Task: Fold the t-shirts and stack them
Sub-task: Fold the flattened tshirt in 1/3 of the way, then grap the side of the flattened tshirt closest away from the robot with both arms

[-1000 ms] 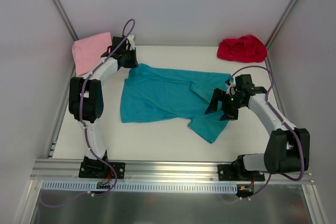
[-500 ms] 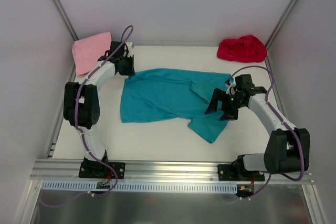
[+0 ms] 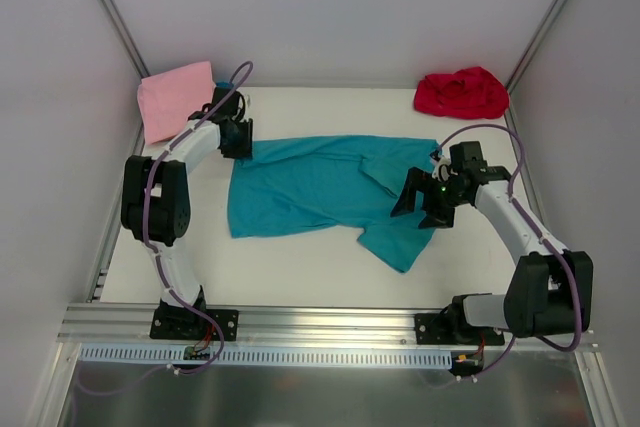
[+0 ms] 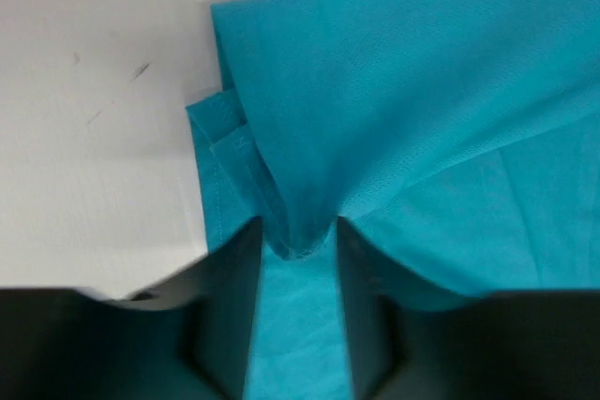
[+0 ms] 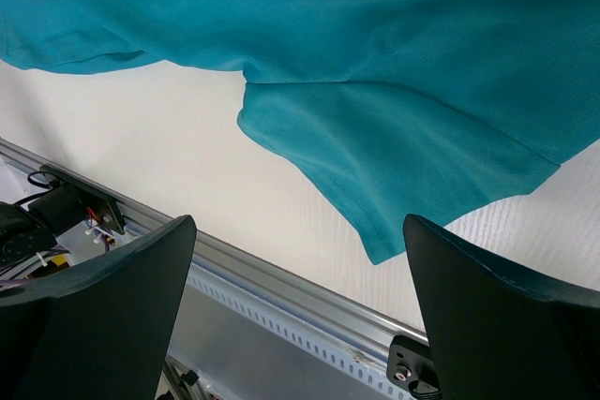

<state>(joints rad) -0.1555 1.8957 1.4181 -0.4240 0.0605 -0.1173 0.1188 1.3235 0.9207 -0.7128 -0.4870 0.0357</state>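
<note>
The teal t-shirt lies spread across the middle of the table, one sleeve trailing toward the front right. My left gripper is low over its far-left corner. In the left wrist view the jaws of the left gripper stand slightly apart, a puckered fold of the teal t-shirt loose between the fingertips. My right gripper hovers wide open above the shirt's right part. Between the fingers of the right gripper I see table, the metal front rail and the teal t-shirt's sleeve below. The pink t-shirt and the red t-shirt lie apart.
The pink t-shirt rests folded against the left wall at the back. The red one is crumpled in the far-right corner. White walls close in three sides, and a metal rail runs along the front edge.
My left gripper came toward the front with the teal corner, laying it down on the table, and its jaws have parted. The right arm has barely moved.
</note>
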